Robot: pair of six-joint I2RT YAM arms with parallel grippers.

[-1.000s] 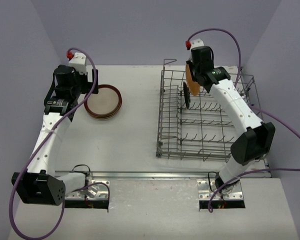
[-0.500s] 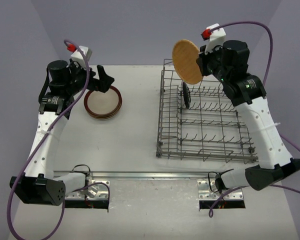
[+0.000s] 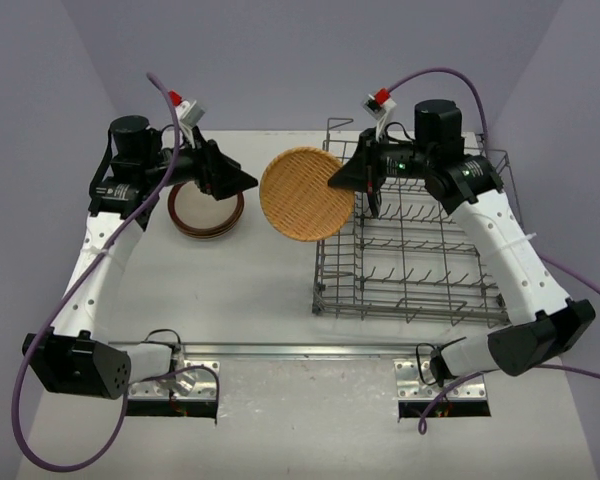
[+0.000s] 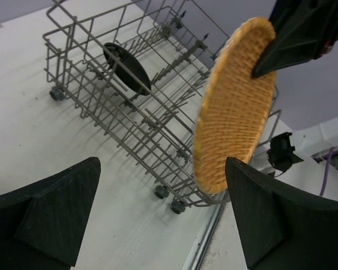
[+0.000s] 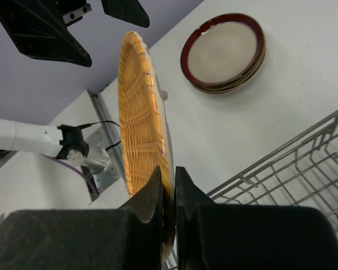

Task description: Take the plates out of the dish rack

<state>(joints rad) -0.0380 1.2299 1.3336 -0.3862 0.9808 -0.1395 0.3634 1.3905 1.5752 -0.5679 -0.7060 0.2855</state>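
The right gripper (image 3: 338, 181), clamped on the orange plate's (image 3: 300, 195) rim, has swung it clear of the rack (image 3: 410, 290) towards the wide-open left gripper (image 3: 242, 182), suggesting a handover; the black plate (image 4: 127, 68) remains racked.

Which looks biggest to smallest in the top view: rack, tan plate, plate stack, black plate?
1. Rack.
2. Tan plate, though it is held up nearer the camera, so its lead over the stack is unsure.
3. Plate stack, partly hidden.
4. Black plate, seen edge-on.
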